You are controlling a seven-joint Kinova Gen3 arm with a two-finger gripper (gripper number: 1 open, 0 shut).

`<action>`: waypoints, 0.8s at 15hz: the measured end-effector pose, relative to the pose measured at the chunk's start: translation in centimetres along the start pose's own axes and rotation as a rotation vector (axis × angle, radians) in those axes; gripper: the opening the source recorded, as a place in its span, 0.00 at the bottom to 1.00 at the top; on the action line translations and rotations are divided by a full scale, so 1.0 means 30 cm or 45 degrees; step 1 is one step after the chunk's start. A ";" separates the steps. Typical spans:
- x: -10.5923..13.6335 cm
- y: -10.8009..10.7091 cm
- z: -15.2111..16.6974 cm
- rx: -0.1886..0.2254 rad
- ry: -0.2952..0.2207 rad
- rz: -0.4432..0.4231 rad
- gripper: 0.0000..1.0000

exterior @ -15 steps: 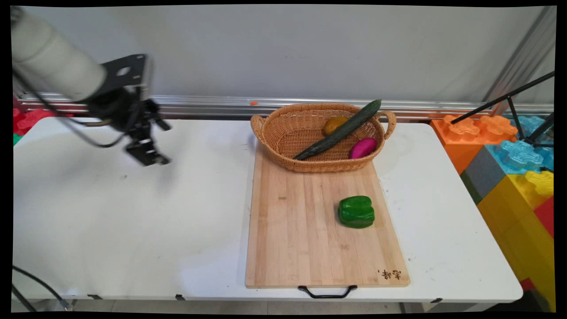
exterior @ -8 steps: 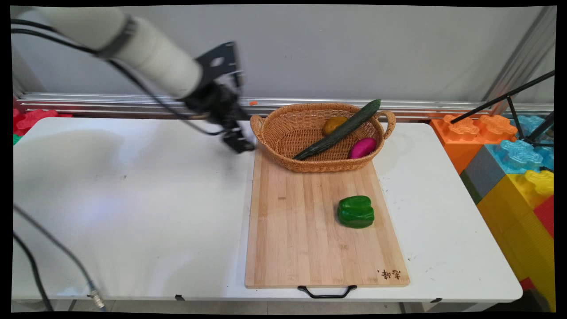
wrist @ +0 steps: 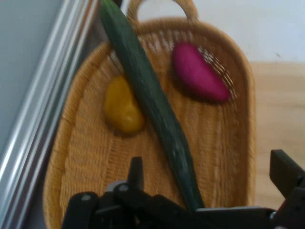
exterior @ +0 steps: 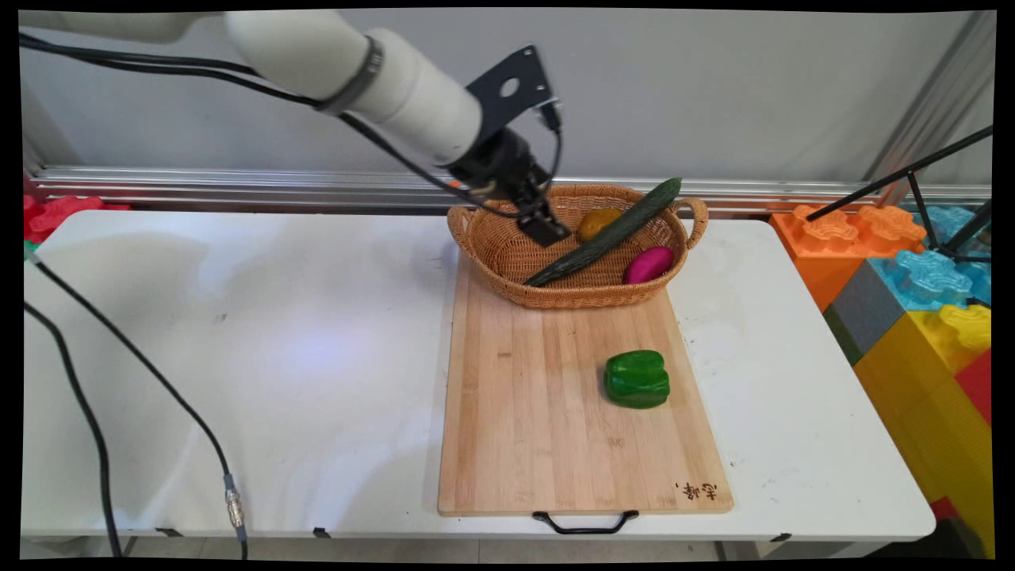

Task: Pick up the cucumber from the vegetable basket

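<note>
The white table (exterior: 238,357) carries a wooden cutting board (exterior: 539,428) lying lengthwise on its right half, with big coloured toy blocks (exterior: 912,277) stacked off the table's right end; a woven basket (exterior: 587,300) sits on the board's far end, handles to left and right; inside it a long cucumber (exterior: 607,232) lies slantwise, its far right tip poking out over the rim beside the right handle; a green pepper (exterior: 637,379) rests alone on the board, nearer and well apart from the basket; a purple vegetable (exterior: 649,264) lies in the basket's right side, and a yellow one (exterior: 599,224) sits at the far side, just beside the cucumber; the claw (exterior: 547,230) hangs over the left part of the basket, spread wide with nothing between its fingers (wrist: 136,168), pointing down toward the cucumber's near left end. The risks, as I judge them: the basket is light and its wall rises close under the claw, so a finger catching the rim could drag or tip it along the board; the cucumber is propped on the rim, so a push at one end could lever it up or roll it out; the loose black cables could snag the left handle.
</note>
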 end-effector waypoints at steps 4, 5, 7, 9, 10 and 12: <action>0.021 -0.007 0.108 0.054 0.003 -0.062 1.00; 0.017 -0.013 0.138 0.067 -0.003 -0.087 1.00; 0.001 -0.026 0.190 0.089 -0.021 -0.134 1.00; -0.031 -0.053 0.261 0.122 -0.049 -0.208 1.00; -0.042 -0.063 0.292 0.131 -0.057 -0.240 1.00; -0.065 -0.082 0.359 0.146 -0.072 -0.312 1.00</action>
